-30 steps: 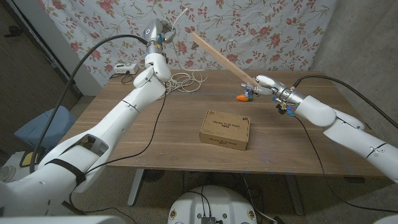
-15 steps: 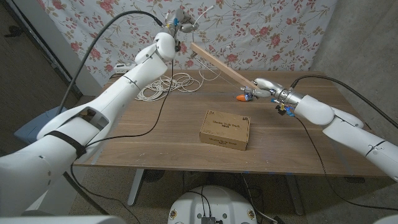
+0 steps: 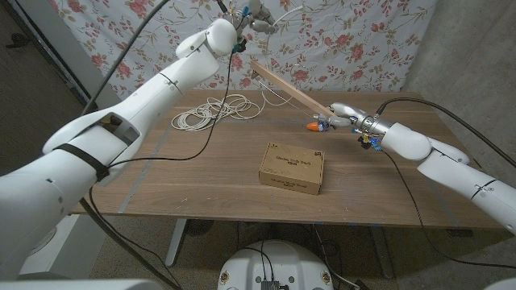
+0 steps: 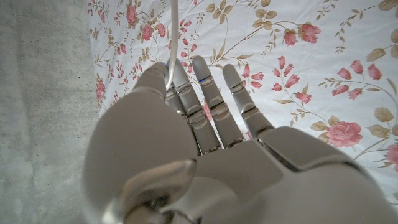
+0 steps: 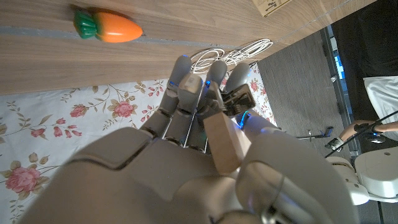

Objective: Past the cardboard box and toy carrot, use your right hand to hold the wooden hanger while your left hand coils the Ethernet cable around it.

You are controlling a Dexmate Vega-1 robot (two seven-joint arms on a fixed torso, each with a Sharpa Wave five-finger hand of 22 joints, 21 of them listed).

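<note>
A long wooden hanger (image 3: 289, 87) slants up and back from my right hand (image 3: 345, 114), which grips its near end (image 5: 224, 140) past the toy carrot (image 3: 314, 126). The cardboard box (image 3: 292, 167) lies mid-table, nearer me. My left hand (image 3: 260, 16) is raised high above the hanger's far tip and pinches the white Ethernet cable (image 4: 175, 25) between thumb and fingers (image 4: 186, 81). Most of the cable lies as a loose coil (image 3: 214, 110) on the table's far left. The carrot (image 5: 109, 29) and the coil (image 5: 230, 53) also show beyond my right hand (image 5: 186, 168).
A floral curtain (image 3: 363, 40) hangs close behind the table's far edge. Bare wooden table (image 3: 193, 177) stretches left of the box and in front of it. Black supply cables trail from both arms over the table.
My left arm has swung up and to the right, carrying the cable end from above the coil to above the hanger's far tip. The right hand and hanger have sunk slightly.
</note>
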